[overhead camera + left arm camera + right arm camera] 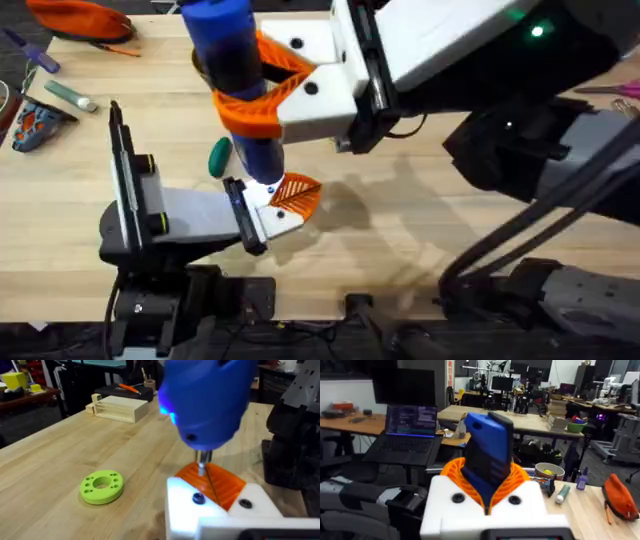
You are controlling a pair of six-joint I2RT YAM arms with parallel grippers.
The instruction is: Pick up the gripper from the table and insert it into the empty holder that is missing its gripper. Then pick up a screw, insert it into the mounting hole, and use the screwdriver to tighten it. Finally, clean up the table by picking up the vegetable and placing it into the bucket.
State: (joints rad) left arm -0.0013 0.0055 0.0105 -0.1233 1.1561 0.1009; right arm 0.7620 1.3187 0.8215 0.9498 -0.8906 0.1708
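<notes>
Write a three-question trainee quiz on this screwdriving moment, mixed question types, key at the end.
1. True or false: the right gripper holds the screwdriver upright.
2. In the left wrist view, the screwdriver tip meets: A) the green disc B) the gripper C) bare table
3. Fill in: in the overhead view, the vegetable lies on the ____.

Key: 1 true; 2 B; 3 table.

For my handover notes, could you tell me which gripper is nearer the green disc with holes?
The left. The left gripper is held above the table a little way from the green disc, while the right gripper is raised above it, gripping the blue screwdriver.
</notes>
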